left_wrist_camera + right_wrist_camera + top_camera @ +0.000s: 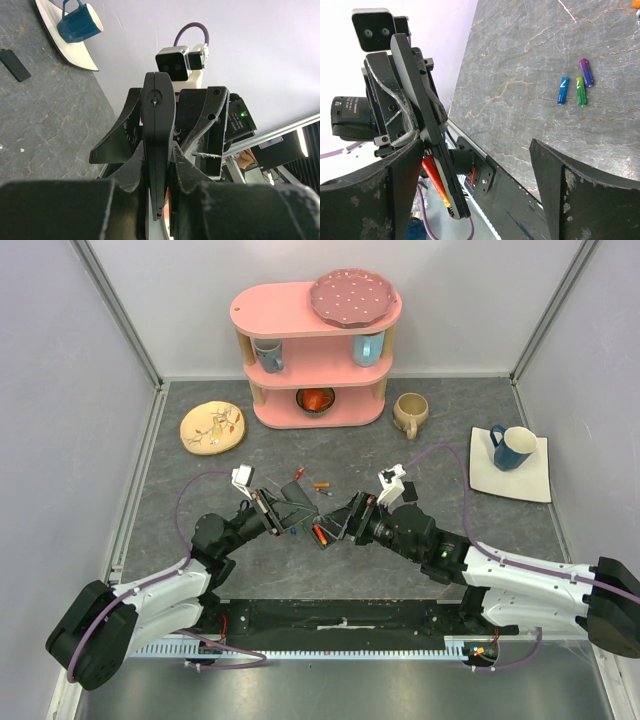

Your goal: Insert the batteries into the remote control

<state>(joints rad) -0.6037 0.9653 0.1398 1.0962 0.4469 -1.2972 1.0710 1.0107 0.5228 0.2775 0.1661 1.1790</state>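
Observation:
My left gripper (272, 502) is shut on the remote control (326, 541), a slim black bar held off the table. In the left wrist view the remote control (158, 115) shows edge-on between my pads. A red-orange battery (436, 182) lies in its recess, also seen from above (320, 534). My right gripper (475, 145) is wide open; the end of the remote control (427, 130) sits between its fingers, close to the left finger (400, 190). Blue (562, 90), green (581, 91) and purple (586, 72) batteries lie on the table. An orange battery (320, 485) lies further back.
A pink shelf (315, 350) with a plate, mugs and a bowl stands at the back. A yellow plate (212, 426) lies at the back left and a beige mug (410, 413) to the right. A blue mug (512, 447) stands on a white plate (535, 480). A flat black piece (15, 65) lies on the table.

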